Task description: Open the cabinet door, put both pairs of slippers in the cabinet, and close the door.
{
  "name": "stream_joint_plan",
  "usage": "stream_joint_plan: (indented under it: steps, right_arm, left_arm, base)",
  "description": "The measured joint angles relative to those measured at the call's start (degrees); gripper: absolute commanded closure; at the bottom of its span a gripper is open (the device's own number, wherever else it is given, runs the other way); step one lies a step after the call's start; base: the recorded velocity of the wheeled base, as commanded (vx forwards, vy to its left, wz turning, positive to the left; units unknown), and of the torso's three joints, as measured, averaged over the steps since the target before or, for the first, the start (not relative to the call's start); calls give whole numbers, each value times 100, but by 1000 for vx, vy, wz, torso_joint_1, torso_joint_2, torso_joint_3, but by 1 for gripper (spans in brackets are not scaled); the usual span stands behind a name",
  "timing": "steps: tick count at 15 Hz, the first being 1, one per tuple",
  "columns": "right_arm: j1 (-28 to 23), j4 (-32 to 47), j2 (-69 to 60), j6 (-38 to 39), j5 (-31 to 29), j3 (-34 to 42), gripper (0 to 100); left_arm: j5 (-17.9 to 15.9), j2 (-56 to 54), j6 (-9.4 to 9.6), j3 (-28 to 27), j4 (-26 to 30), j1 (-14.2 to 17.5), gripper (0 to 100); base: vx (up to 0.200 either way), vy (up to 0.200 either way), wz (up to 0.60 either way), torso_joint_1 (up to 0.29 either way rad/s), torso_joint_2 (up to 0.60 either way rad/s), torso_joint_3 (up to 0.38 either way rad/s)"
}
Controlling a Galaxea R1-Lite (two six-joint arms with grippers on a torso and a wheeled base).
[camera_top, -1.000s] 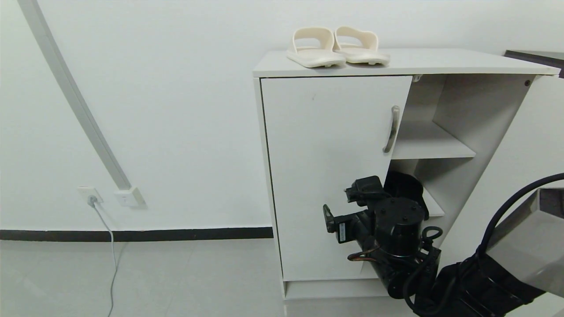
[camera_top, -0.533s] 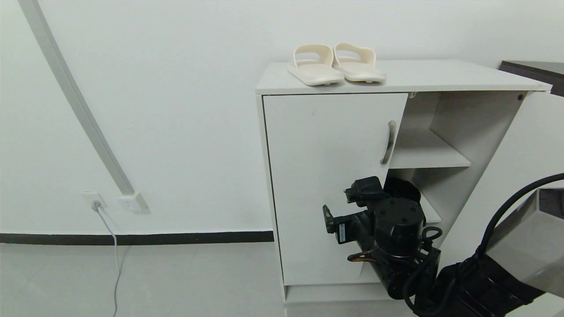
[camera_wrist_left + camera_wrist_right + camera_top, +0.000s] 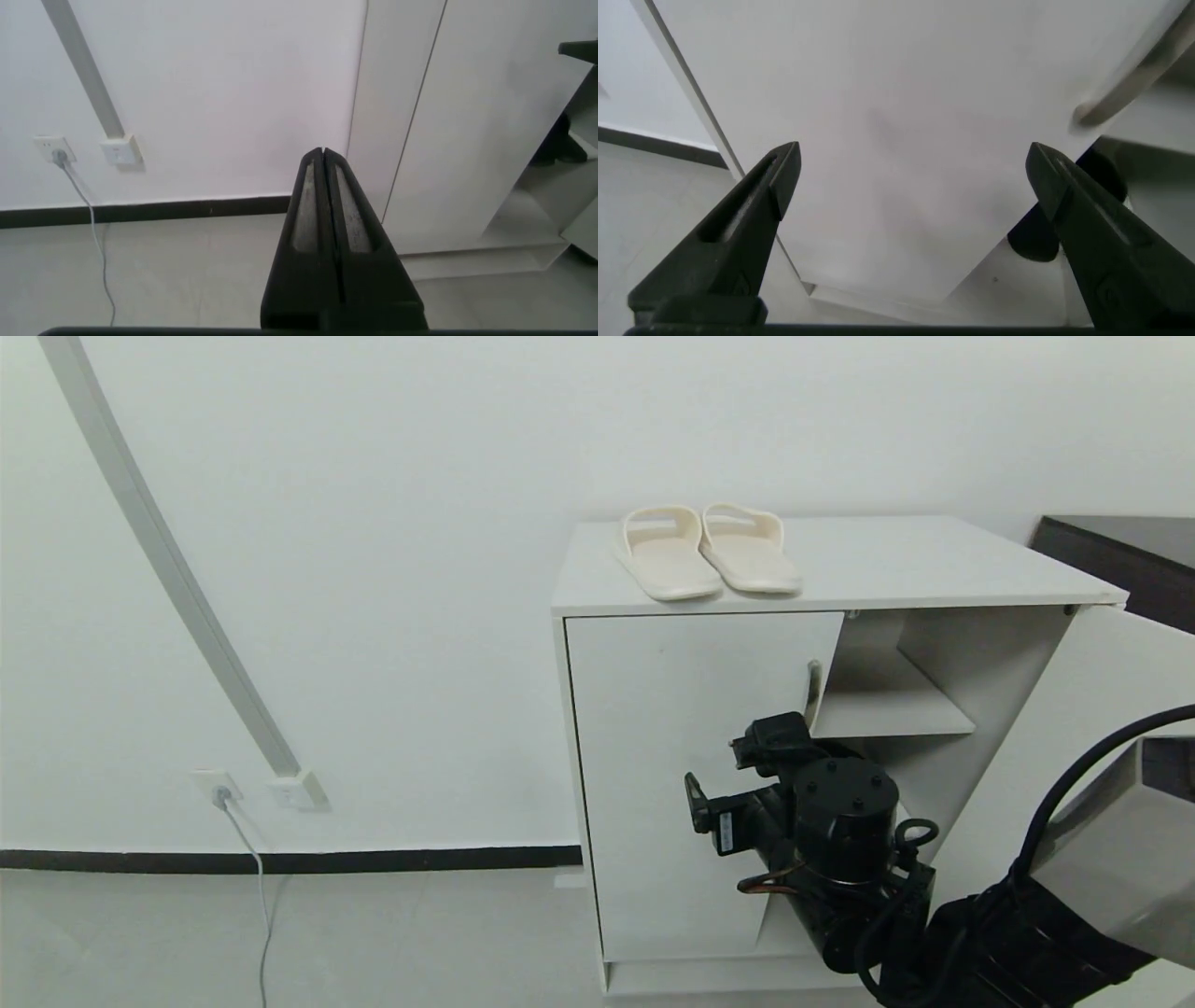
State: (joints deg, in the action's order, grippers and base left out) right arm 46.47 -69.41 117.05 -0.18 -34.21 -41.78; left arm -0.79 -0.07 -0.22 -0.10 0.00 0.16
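We are in a plain indoor room, home-like rather than a workshop. A white shoe cabinet [image 3: 672, 756] stands against a bare white wall [image 3: 373, 523] with 1 pair of cream slippers [image 3: 672, 565] on top. 2 wall sockets [image 3: 219, 791] sit low above a black skirting strip [image 3: 280, 859], and the floor [image 3: 373, 943] is pale tile.

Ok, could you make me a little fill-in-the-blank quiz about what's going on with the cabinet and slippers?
1. The cream slippers sit on ____ of the cabinet.
2. The cabinet's right-hand door stands ____.
3. The left gripper is ____, holding nothing.
4. The right gripper is ____, facing the closed door.
Missing words: top; open; shut; open.
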Motion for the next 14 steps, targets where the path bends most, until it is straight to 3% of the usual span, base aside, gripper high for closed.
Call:
stream_joint_plan:
  steps: [14]
  right_arm:
    - [2, -7, 32, 7, 11, 22, 0]
  left_arm:
    - [1, 0, -2, 0, 0, 0, 100]
  base:
    - [0, 0, 0, 197, -519, -322]
